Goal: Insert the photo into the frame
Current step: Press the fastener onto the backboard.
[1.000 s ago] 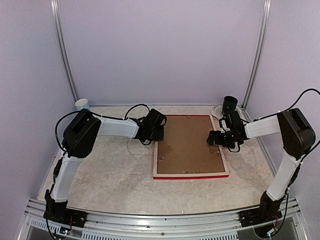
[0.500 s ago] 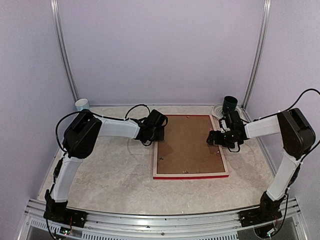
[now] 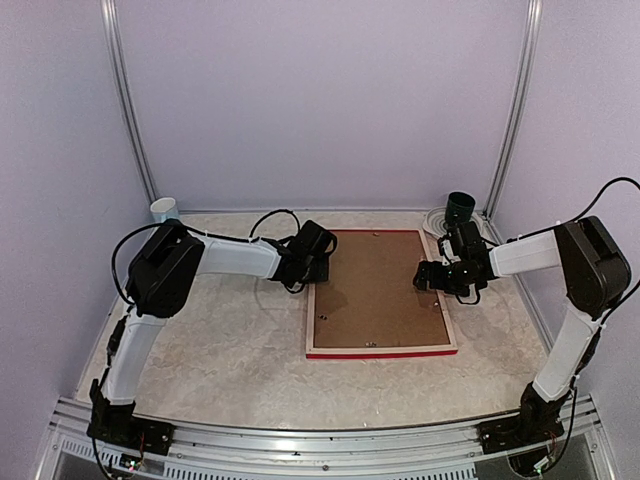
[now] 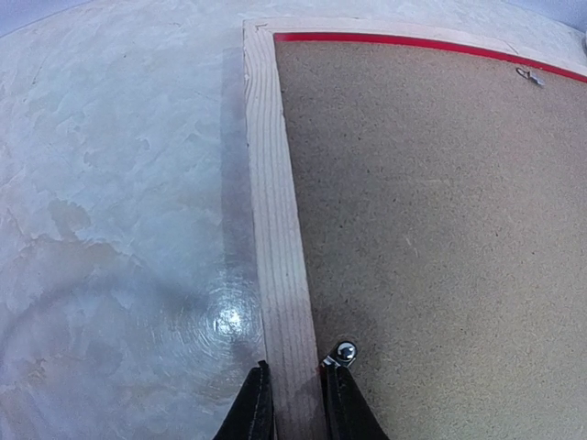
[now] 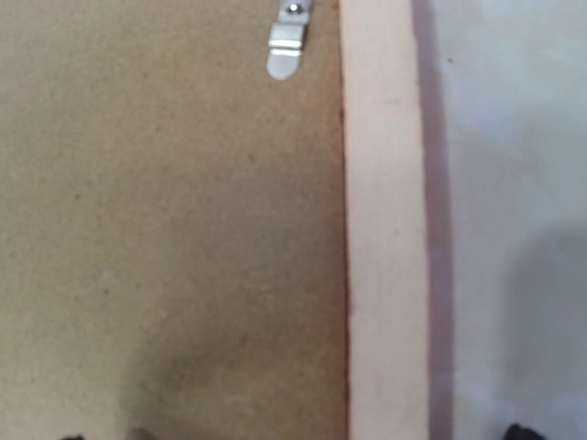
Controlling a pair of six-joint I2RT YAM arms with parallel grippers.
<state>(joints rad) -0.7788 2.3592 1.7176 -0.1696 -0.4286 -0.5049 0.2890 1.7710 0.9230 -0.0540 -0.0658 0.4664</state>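
The frame lies flat mid-table, backing board set in it; left gripper straddles its left rail, right gripper over its right rail; 1 cup stands far left

Frame lies flat on the table, right of centre, face down, with the pale wood back uppermost and the long sides running front to back. Red shows along its near outer edge and inside the far rail. A brown board fills the opening within the rails. Small metal clips on the inner edges reach over the board.
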